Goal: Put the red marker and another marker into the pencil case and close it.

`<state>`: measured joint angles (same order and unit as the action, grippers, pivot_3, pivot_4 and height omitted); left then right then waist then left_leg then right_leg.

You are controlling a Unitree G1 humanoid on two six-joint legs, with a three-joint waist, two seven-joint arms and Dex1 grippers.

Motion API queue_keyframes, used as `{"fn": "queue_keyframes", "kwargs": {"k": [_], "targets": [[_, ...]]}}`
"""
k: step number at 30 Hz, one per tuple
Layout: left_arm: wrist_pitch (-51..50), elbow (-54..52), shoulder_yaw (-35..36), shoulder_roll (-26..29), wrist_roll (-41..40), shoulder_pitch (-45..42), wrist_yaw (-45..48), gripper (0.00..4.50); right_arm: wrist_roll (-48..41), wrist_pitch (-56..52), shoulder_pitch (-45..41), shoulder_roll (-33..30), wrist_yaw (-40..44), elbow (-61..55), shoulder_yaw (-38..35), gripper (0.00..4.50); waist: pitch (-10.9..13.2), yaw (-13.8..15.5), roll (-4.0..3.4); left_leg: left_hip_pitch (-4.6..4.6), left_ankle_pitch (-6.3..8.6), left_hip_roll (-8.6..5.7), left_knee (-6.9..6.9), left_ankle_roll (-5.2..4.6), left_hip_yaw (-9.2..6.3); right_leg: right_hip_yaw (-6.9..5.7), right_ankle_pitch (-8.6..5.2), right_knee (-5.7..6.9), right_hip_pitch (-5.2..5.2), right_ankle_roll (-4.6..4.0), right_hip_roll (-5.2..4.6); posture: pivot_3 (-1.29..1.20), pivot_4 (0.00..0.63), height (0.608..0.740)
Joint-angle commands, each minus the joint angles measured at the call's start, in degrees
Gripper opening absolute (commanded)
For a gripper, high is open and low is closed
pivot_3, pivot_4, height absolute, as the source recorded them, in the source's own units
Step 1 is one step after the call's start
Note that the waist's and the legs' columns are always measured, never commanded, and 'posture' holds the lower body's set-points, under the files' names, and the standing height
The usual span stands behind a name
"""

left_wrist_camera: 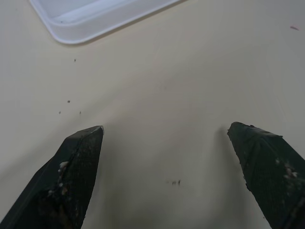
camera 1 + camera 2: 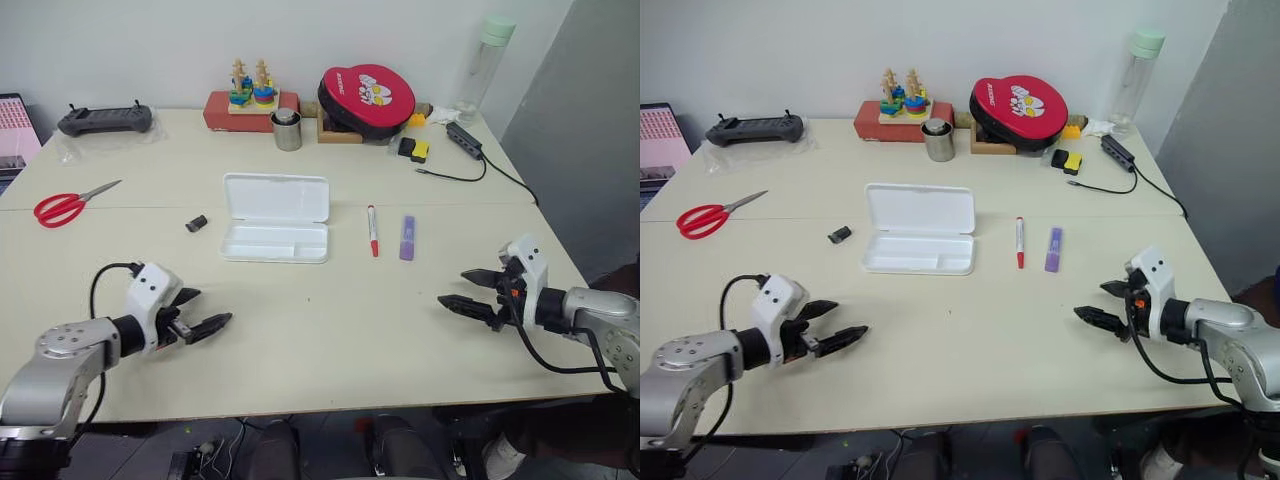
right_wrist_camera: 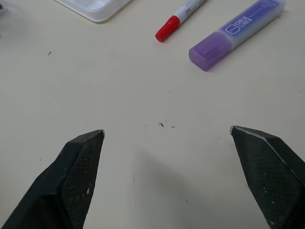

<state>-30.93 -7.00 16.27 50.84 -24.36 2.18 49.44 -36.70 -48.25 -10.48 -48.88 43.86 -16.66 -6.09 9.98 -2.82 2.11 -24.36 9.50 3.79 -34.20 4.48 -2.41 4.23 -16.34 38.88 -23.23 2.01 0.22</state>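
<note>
The white pencil case [image 2: 276, 217] lies open in the middle of the cream table [image 2: 300, 330], its lid folded back flat toward the far side and its compartmented tray nearer the robot. To its right, apart from it, the red marker [image 2: 372, 231] lies on the table with its red cap toward the robot. Just beside that, further right and roughly parallel, lies the purple highlighter [image 2: 407, 238]; the two do not touch. In the right wrist view the red cap and the highlighter's translucent cap sit side by side ahead of the fingers.

The left gripper [image 2: 205, 312] hovers low over the near left part of the table, pointing toward the centre, its two black fingers spread wide with nothing between them. The right gripper [image 2: 470, 288] hovers over the near right part, pointing inward, its fingers likewise wide apart and empty, well short of both markers.

A small black object [image 2: 196, 223] lies left of the case. Red-handled scissors [image 2: 70, 205] lie at the left side. Along the far edge stand a black controller [image 2: 105, 120], a wooden stacking toy [image 2: 251, 86] on a red box, a metal cup [image 2: 287, 130], a red round pouch [image 2: 366, 98] and a clear bottle [image 2: 485, 65]
</note>
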Motion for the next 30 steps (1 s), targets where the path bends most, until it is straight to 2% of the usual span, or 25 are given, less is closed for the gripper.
{"fn": "queue_keyframes", "kwargs": {"k": [1, 21, 30], "targets": [[-0.42, -0.39, 3.96, 2.09, -2.11, 0.45, 3.02, 4.5, 0.6, 0.52, -1.84, 0.2, 0.47, -0.13, -0.33, 4.44, 0.0, 0.02, -0.01, 0.0, 0.0, 0.0, 0.0, 0.0, 0.0, 0.0, 0.0, 0.0, 0.0, 0.0, 0.0, 0.0, 0.15, 0.74], [0.12, 1.81, -3.64, 3.6, 2.72, -4.48, 5.8, 4.5, 1.83, 0.22, 0.07, 3.35, -0.36, -1.27, -0.61, 4.44, 0.0, 0.04, -0.01, 0.0, 0.0, -0.02, 0.01, 0.0, 0.08, -0.02, 0.0, 0.0, 0.0, 0.0, -0.08, 0.0, 0.15, 0.74], [1.82, 3.97, -4.55, 3.19, 4.09, -7.62, 6.83, 4.5, 1.48, 1.43, -0.09, 4.67, -0.43, -1.83, -1.05, 4.44, 0.0, 0.04, -0.01, 0.01, 0.0, -0.01, 0.01, 0.0, 0.08, -0.02, 0.01, 0.01, 0.0, 0.02, -0.07, 0.0, 0.15, 0.74]]}}
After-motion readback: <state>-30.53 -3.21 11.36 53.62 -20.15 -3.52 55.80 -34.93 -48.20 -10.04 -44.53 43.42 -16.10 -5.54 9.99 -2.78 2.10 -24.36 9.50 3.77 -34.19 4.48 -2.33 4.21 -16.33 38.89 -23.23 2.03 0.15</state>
